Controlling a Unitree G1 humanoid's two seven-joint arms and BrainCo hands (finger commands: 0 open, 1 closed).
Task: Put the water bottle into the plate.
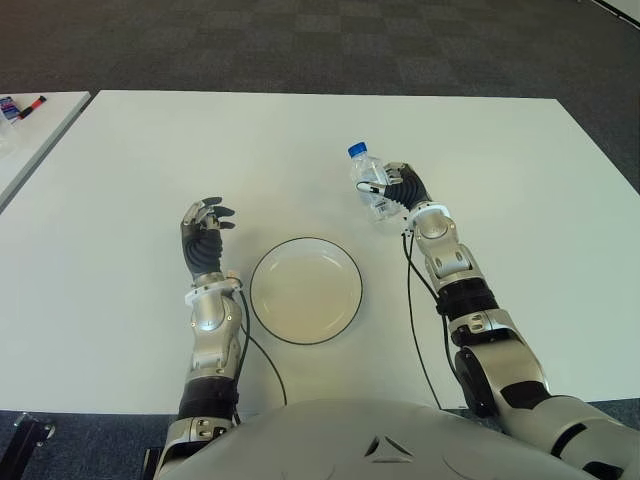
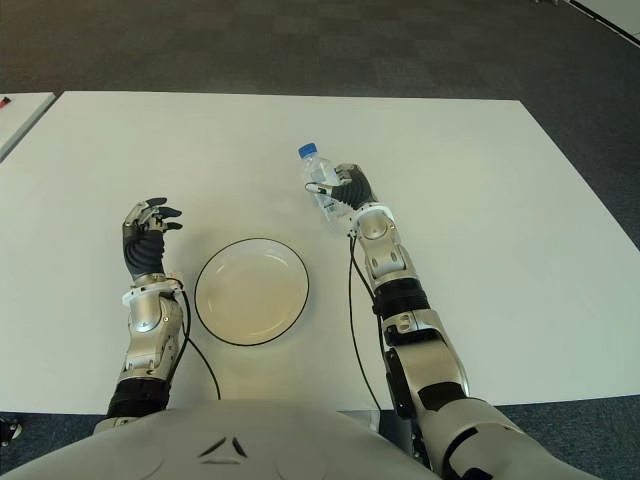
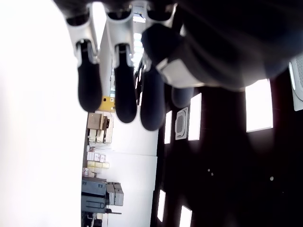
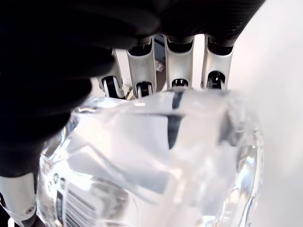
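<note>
Barcode lines and small dark print show on the label of the clear plastic water bottle with a blue screw cap (image 1: 368, 183) in the right wrist view, but none of the writing can be read; the bottle is transparent, ribbed, its cap tipped away from the robot and a little to its left; the right hand (image 1: 401, 190) is clenched around the bottle's lower body, silver-and-black fingers (image 4: 175, 66) wrapped over the far side of it, thumb on the near side; the bottle shows beyond and to the right of the round white plate with a thin dark rim (image 1: 305, 290), apart from it; whether its base touches the white worktop (image 1: 500, 170) I cannot tell; the plate lies on the worktop near the robot's body, between the two arms; the left hand (image 1: 204, 232) shows just left of the plate, fingers loosely curled and grasping nothing; a second white surface (image 1: 30, 135) shows at far left, carrying small coloured items too small to name.
</note>
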